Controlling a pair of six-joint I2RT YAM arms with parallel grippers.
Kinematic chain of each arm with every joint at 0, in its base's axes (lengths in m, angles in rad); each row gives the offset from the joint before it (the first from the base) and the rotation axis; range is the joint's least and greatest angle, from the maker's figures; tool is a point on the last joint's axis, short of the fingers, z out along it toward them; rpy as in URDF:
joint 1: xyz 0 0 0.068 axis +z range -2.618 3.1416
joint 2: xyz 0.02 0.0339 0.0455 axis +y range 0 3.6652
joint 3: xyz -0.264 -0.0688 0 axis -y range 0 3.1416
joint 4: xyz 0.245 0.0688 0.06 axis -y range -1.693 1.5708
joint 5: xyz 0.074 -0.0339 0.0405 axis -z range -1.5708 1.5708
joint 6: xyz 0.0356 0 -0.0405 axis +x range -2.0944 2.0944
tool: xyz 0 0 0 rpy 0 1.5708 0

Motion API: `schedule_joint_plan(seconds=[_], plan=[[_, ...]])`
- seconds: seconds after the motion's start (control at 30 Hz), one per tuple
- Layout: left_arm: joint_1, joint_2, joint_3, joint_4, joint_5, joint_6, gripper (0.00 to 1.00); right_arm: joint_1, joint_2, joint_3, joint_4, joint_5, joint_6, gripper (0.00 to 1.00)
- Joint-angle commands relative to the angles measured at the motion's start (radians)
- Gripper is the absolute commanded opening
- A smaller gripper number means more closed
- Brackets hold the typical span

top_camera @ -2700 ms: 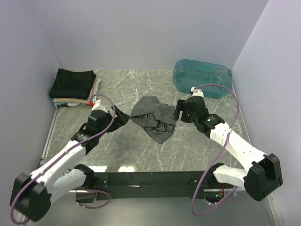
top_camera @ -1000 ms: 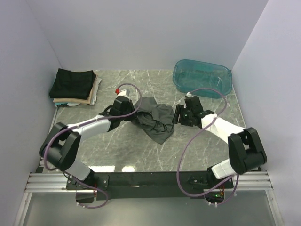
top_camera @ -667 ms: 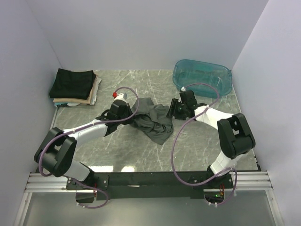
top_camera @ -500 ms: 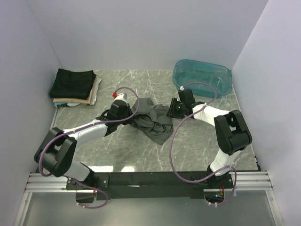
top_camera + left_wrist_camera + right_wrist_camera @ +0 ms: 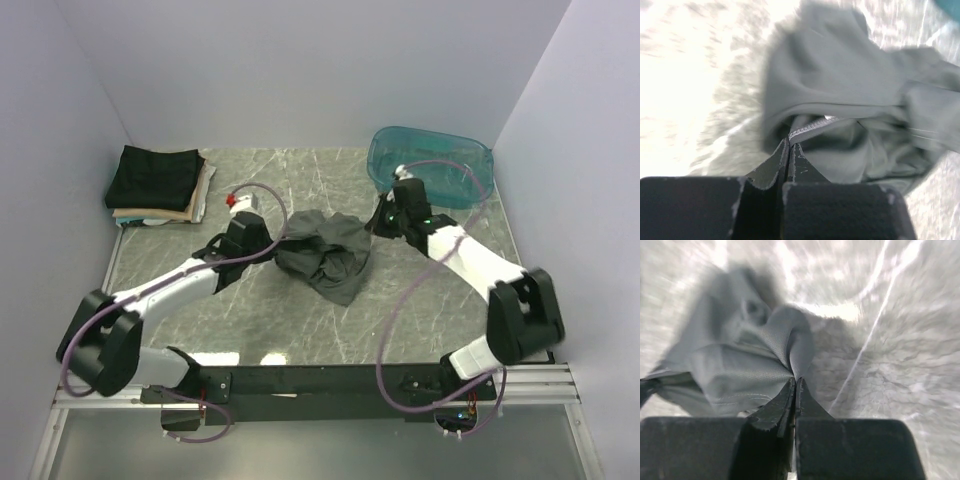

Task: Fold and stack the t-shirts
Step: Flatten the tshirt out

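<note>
Grey shirt [image 5: 322, 250] beside the tub [image 5: 470, 185]: we just closed left gripper [image 5: 789, 145] and right gripper [image 5: 795, 382] on its edges to spread it.

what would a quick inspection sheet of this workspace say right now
surface: grey marbled tabletop, white veins
job's things: crumpled charcoal-grey cloth t-shirt mid-table; folded stack of black, tan and cream shirts in far left corner
clutter: translucent teal plastic tub, far right
grippers: left gripper shut on the t-shirt's hem; right gripper shut on a fold of it
cables: purple cables loop along both arms
surroundings: plain pale walls on three sides
</note>
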Motion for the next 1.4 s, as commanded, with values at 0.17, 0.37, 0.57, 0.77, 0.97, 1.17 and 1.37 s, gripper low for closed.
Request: schedule_joint_plan(seconds=[0.17, 0.37, 0.57, 0.77, 0.97, 1.17, 1.37], plan=[[-0.004, -0.296, 0.116, -0.236, -0.289, -0.033, 0.01, 0.001, -0.350, 0.157, -0.109, 0.196, -0.081, 0.00], [-0.002, -0.507, 0.190, -0.305, -0.428, -0.016, 0.01, -0.001, -0.530, 0.223, -0.158, 0.176, -0.119, 0.00], [-0.004, -0.627, 0.361, -0.344, -0.446, -0.010, 0.01, -0.001, -0.691, 0.320, -0.170, 0.020, -0.131, 0.00], [-0.004, -0.707, 0.498, -0.333, -0.272, -0.004, 0.01, -0.002, -0.769, 0.450, -0.198, -0.125, -0.118, 0.00], [-0.004, -0.776, 0.540, -0.364, -0.275, -0.013, 0.01, -0.002, -0.832, 0.512, -0.259, -0.180, -0.113, 0.00], [-0.004, -0.749, 0.485, -0.391, -0.370, -0.056, 0.01, -0.002, -0.823, 0.434, -0.275, -0.148, -0.096, 0.00], [0.001, -0.497, 0.391, -0.523, -0.611, -0.197, 0.01, -0.004, -0.629, 0.231, -0.232, -0.082, -0.067, 0.00]])
